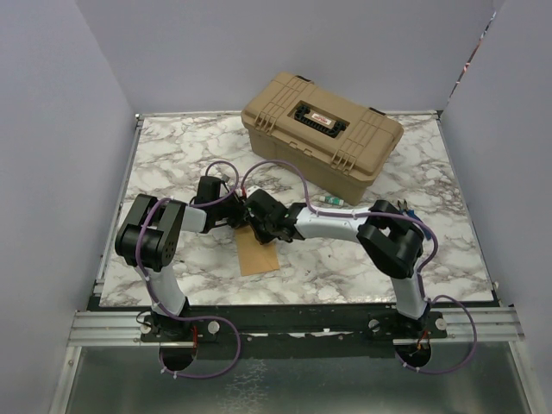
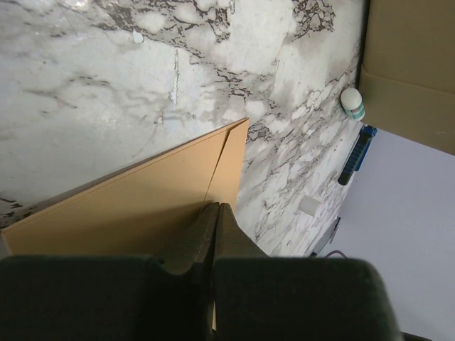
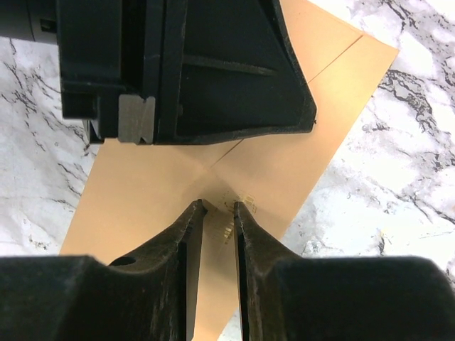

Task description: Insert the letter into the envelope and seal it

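One envelope (image 1: 257,253) lies flat on the tabletop (image 1: 362,263), flap seemingly folded down; no letter shows — probably inside already, with sealing left. Two hands work it: the left hand (image 2: 215,210) closed tight, tips on the envelope, the right hand (image 3: 219,207) barely parted over the flap's point, gripping nothing.

Plain pale grey-lavender walls (image 1: 52,129) enclose a white marble-patterned table (image 1: 345,267), with a tan case (image 1: 321,125) at the back

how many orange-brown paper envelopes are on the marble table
1. The orange-brown kraft paper envelope lies flat on the marble table, under the left gripper and right gripper; they could hide another.
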